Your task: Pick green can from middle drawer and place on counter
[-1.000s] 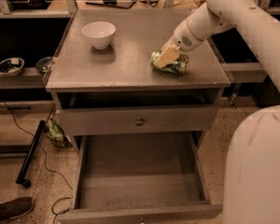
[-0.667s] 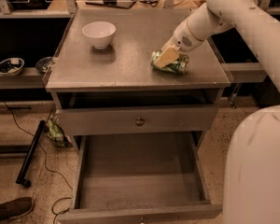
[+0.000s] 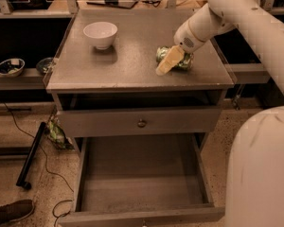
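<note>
Matte grey worktop (image 3: 132, 63), pale at the edges. White bowl (image 3: 100, 34) near back left corner. Green can (image 3: 187, 63) near right edge, gripper (image 3: 170, 60) right against it.

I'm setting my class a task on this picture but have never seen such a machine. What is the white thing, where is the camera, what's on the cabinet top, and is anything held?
The white thing is a robot arm reaching in from the picture's right. Its claw, the grasping part, is down at the green can, which lies on its side on the counter, the cabinet's grey top. Whether the claw grips the can does not show. A white bowl stands at the counter's far left. Below, the middle drawer is pulled open, its plank floor showing. One camera looks down from the front; its mounting is not known.
</note>
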`<state>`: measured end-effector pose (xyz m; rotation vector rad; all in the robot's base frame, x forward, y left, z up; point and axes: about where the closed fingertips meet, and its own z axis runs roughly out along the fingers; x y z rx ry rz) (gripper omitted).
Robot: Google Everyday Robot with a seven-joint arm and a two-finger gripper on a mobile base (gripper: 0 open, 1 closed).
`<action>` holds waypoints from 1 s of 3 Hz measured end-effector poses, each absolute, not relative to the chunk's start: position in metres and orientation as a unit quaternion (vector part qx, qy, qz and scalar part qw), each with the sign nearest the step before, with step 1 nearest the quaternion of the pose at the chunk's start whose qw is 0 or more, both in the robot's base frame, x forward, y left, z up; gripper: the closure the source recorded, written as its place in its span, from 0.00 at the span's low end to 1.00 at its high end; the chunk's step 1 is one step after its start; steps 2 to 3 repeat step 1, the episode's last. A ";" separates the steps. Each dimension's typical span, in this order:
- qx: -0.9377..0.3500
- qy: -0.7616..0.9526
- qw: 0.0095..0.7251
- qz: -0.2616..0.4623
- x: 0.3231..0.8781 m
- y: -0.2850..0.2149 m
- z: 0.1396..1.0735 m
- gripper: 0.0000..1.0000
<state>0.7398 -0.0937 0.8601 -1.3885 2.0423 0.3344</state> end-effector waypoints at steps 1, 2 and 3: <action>-0.528 0.777 0.319 0.127 0.740 -0.094 0.860 0.00; -0.528 0.777 0.319 0.127 0.740 -0.094 0.860 0.00; -0.528 0.777 0.319 0.127 0.740 -0.094 0.860 0.00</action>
